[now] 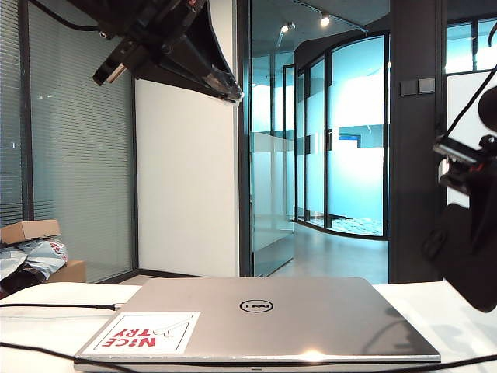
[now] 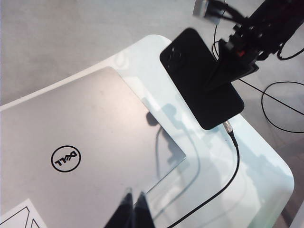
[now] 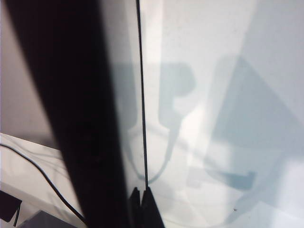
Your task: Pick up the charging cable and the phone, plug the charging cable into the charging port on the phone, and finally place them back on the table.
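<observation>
Holding the phone (image 2: 202,78), right end effector (image 3: 141,192); left end effector (image 2: 133,195) closed.

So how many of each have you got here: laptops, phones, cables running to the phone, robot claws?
Laptops: 1, the laptop
Phones: 1, the phone
Cables to the phone: 1, the charging cable
Grippers: 2, the left gripper shut in mid-air, the right gripper holding the phone
Total: 5

The phone (image 2: 199,78) looked matt black and smooth. The laptop (image 2: 90,137) had a brushed silver metal lid. The desk (image 2: 266,161) was glossy white. The charging cable (image 2: 227,183) looked rubbery black, its tip (image 2: 228,126) shiny metal.
</observation>
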### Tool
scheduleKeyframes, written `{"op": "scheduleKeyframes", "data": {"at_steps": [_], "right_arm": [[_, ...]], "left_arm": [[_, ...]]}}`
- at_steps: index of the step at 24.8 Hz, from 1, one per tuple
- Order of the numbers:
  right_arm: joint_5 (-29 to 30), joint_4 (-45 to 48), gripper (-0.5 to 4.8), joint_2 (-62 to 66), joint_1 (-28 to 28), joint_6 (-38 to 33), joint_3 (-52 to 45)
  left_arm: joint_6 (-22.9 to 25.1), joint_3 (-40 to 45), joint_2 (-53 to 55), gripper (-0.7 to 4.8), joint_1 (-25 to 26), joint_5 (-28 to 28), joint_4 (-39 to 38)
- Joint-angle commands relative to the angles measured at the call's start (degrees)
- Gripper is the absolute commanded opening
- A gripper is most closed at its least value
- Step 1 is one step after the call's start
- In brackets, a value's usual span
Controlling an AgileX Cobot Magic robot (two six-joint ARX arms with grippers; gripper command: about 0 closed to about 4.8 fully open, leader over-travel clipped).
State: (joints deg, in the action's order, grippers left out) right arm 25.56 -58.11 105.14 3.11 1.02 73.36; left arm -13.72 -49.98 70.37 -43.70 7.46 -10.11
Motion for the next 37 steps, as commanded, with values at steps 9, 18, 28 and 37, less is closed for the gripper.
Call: {"op": "scheduleKeyframes", "data": {"at_steps": [9,18,28,37], "right_arm": [[-2.97,-4.09,-0.05,13.07,-0.83,0.09,6.29],[-5.05,-0.28,1.68,13.20,-0.90,0.09,6.29],[-15.67,-6.62,2.08,8.70,-0.87,0.09,10.69],[-18.45,-5.11,-0.07,-12.00,-1.60,-2.49,10.64]], "left_arm": [[0.22,-0.20,-0.20,-0.06,-0.07,0.20,0.52],[0.22,-0.20,-0.20,-0.06,-0.07,0.20,0.52],[0.22,-0.17,-0.20,-0.06,-0.07,0.20,0.50],[0.17,-0.15,-6.16,-0.06,0.66,0.07,-5.22]]}}
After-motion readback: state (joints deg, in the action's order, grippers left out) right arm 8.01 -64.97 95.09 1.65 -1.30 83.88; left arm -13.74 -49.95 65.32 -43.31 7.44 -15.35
